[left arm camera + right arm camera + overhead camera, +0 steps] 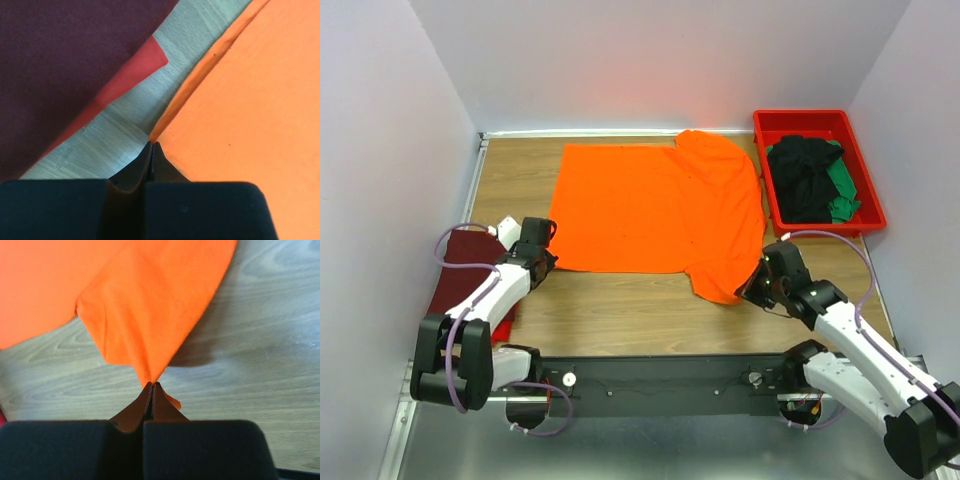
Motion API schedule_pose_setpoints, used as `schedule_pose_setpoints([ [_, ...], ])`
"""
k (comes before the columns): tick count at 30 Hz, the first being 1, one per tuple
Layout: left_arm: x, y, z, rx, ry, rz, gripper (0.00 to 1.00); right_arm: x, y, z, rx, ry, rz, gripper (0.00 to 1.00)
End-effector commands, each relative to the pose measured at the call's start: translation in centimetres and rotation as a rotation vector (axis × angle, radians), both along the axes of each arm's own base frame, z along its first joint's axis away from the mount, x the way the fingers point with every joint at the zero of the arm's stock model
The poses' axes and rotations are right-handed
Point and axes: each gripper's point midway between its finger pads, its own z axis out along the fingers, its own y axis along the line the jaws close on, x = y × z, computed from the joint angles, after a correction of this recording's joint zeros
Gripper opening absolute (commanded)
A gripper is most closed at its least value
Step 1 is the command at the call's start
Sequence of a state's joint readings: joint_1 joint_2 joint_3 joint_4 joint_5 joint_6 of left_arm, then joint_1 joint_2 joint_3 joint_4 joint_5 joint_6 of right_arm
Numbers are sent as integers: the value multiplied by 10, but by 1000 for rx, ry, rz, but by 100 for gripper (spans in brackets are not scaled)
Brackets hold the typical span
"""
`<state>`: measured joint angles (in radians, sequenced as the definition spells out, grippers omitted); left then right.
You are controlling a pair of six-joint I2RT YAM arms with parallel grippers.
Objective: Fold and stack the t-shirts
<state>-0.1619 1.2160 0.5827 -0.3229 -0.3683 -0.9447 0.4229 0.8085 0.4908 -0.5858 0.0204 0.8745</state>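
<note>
The bright orange t-shirt lies spread flat across the middle of the wooden table. My left gripper is at its near left corner, its jaws shut on the tip of that corner. My right gripper is shut on the near right corner, and the orange cloth is pulled up into a peak at its tips. A maroon t-shirt lies folded at the left edge on top of a red one. Black and green t-shirts lie bunched in the tray.
The red plastic tray stands at the back right corner against the wall. White walls close in the table at the left, back and right. A strip of bare wood runs between the orange shirt and the arm bases.
</note>
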Motion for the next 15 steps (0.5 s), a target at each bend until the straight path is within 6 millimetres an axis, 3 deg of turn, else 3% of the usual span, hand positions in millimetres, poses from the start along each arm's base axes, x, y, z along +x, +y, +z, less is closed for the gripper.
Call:
schedule_pose_setpoints([
  [1,0,5,-3,30,32,0,1,21,-10,20,-69,-63,-58,0],
  [3,-2,5,-5,25,34,5,7,24,-10,20,-76,-56,-59,0],
  [8,0,4,-3,23,20,-2,0,28,-7,17,-78,-50,-57,0],
  [15,9,5,8,35,0,-10,0,39,-7,29,-90,-89,-62,0],
])
